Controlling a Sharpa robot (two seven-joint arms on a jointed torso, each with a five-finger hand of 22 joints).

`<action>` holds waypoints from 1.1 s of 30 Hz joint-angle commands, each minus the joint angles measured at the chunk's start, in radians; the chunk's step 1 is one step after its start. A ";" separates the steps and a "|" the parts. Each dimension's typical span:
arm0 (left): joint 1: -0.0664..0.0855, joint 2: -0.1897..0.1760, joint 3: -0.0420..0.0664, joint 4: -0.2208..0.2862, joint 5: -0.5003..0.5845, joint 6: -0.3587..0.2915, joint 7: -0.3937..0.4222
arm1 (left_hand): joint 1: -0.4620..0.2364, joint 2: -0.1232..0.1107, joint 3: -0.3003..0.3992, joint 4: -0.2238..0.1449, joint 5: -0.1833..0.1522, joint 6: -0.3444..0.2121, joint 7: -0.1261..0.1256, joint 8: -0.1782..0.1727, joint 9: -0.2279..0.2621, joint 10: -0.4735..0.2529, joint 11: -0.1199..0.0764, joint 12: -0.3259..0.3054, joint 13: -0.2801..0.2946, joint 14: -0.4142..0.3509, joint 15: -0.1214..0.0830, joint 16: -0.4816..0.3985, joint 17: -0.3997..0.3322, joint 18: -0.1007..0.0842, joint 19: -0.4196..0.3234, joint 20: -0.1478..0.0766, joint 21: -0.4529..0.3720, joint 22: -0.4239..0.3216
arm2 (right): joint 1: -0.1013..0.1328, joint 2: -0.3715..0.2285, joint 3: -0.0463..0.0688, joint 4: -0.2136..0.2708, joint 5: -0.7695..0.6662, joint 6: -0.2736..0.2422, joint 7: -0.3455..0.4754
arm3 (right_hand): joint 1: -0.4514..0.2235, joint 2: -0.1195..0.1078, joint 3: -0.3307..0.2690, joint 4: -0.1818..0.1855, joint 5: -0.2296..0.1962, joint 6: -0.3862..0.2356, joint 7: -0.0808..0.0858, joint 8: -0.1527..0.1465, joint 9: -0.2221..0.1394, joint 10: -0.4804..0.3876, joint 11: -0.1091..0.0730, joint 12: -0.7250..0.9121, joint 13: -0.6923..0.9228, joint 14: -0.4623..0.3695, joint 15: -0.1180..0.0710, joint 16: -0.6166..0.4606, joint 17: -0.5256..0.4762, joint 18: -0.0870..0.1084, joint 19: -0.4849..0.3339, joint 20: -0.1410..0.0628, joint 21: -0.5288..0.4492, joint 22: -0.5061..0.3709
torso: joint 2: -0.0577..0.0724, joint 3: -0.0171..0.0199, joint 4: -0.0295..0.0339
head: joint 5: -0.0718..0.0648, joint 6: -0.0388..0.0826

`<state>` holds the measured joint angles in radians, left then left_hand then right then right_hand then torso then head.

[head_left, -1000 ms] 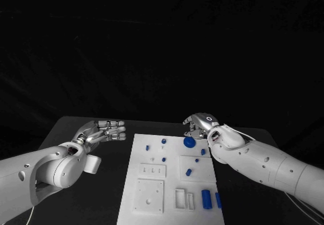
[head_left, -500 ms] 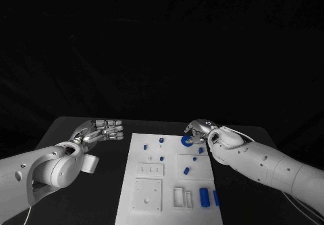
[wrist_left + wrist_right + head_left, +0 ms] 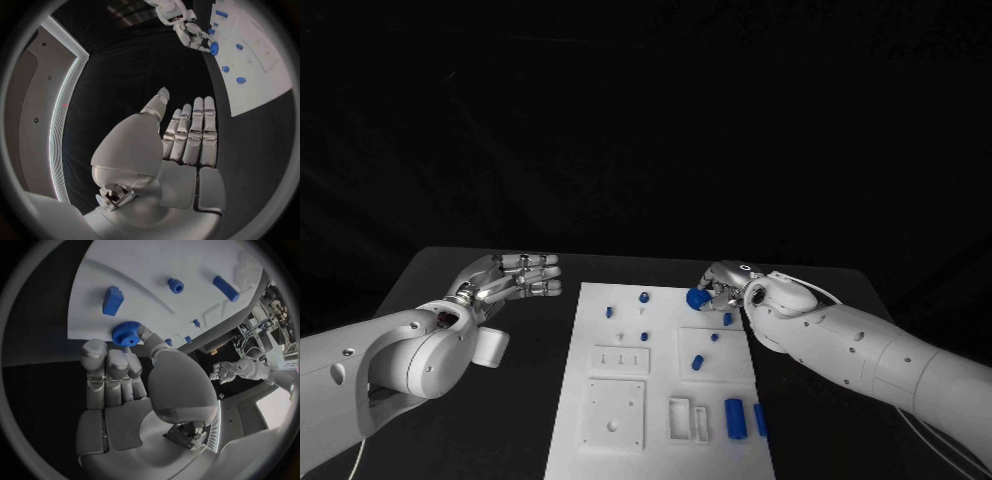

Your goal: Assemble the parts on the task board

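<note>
At the fingertips of the right hand point(image 3: 728, 285), pinching a small blue gear point(image 3: 126, 333) just over the far edge of the white board point(image 3: 625, 400), left hand point(image 3: 514, 278) flat and idle: could slip, drop, roll onto the desk point(image 3: 531, 420).

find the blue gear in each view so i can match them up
Head view: the blue gear is at the far right part of the task board, in the right robot hand.
Left wrist view: the gear is held by the other robot hand, by the board's edge.
Right wrist view: the gear sits at that hand's fingertips, at the board's edge.
Shared landmark: the white task board.
</note>
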<state>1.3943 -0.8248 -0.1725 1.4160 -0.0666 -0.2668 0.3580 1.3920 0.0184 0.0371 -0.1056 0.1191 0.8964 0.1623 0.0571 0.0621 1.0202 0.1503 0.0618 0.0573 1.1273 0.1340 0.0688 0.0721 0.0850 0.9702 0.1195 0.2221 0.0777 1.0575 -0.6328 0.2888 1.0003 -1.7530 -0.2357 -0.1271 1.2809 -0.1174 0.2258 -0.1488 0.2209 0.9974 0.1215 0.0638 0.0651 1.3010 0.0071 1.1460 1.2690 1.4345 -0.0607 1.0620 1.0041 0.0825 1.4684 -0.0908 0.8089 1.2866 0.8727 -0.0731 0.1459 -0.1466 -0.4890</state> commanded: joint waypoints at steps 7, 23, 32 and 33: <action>0.000 0.007 0.000 -0.010 -0.007 0.024 0.005 | 0.008 0.003 -0.002 -0.002 -0.003 -0.012 -0.004 0.001 -0.002 -0.008 0.001 -0.002 0.002 -0.008 0.001 -0.006 -0.001 -0.003 -0.004 0.003 0.000 -0.001 | -0.003 0.006 0.001 -0.011 0.005 0.012 -0.019 | -0.017 0.004 0.073 -0.016 -0.043 0.017 -0.005 -0.002 -0.002 0.017 0.000 0.014 0.010 0.009 -0.003 0.006 0.008 0.016 0.047 0.006 0.009 0.025 | -0.001 -0.0003 0.0007 | 0.000 0.001; 0.000 0.007 0.001 -0.016 -0.008 0.028 0.001 | 0.009 0.003 -0.003 -0.002 -0.003 -0.012 -0.003 0.001 -0.001 -0.010 0.001 -0.002 0.002 -0.008 0.001 -0.006 -0.001 -0.003 -0.004 0.004 0.000 -0.002 | -0.003 0.011 0.013 -0.024 0.037 -0.011 -0.031 | -0.028 0.000 0.059 0.021 -0.050 0.020 -0.007 -0.001 -0.001 0.024 -0.001 0.026 0.023 0.010 -0.004 0.013 0.015 0.016 0.052 0.005 0.015 0.050 | 0.000 -0.0013 -0.0007 | -0.003 0.000; 0.000 0.008 0.001 -0.017 -0.009 0.032 -0.005 | 0.011 0.002 -0.004 -0.003 -0.004 -0.018 -0.005 0.001 -0.002 -0.013 0.001 -0.002 0.002 -0.010 0.002 -0.006 -0.001 -0.003 -0.004 0.004 0.000 -0.002 | -0.003 0.018 0.024 -0.023 0.040 -0.021 -0.036 | -0.026 -0.007 0.055 0.025 -0.053 0.013 -0.006 -0.002 -0.002 0.022 0.000 0.021 0.020 0.009 -0.005 0.013 0.016 0.016 0.052 0.004 0.016 0.055 | -0.001 -0.0019 0.0011 | -0.004 0.001; 0.000 0.009 0.001 -0.018 -0.009 0.033 -0.006 | 0.011 0.002 -0.004 -0.003 -0.004 -0.018 -0.005 0.001 -0.002 -0.013 0.001 -0.002 0.002 -0.010 0.002 -0.006 -0.001 -0.003 -0.004 0.004 0.000 -0.002 | -0.003 0.019 0.025 -0.024 0.040 -0.020 -0.036 | -0.026 -0.008 0.054 0.026 -0.055 0.011 -0.005 -0.002 -0.002 0.021 0.001 0.020 0.019 0.009 -0.005 0.012 0.016 0.016 0.052 0.004 0.016 0.055 | -0.001 -0.0022 0.0008 | -0.004 0.000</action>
<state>1.3941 -0.8189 -0.1726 1.3976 -0.0697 -0.2545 0.3512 1.3920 0.0184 0.0372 -0.1056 0.1191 0.8838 0.1569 0.0571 0.0613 1.0131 0.1504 0.0618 0.0573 1.1236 0.1376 0.0688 0.0721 0.0850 0.9702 0.1195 0.2221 0.0777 1.0549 -0.6156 0.3131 0.9763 -1.7165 -0.2494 -0.1561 1.2545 -0.1198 0.2776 -0.1263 0.1682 1.0123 0.1153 0.0638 0.0630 1.3170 0.0052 1.1692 1.2897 1.4381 -0.0643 1.0705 1.0187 0.0821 1.4684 -0.0909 0.8193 1.3079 0.8723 -0.0742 0.1463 -0.1505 -0.4887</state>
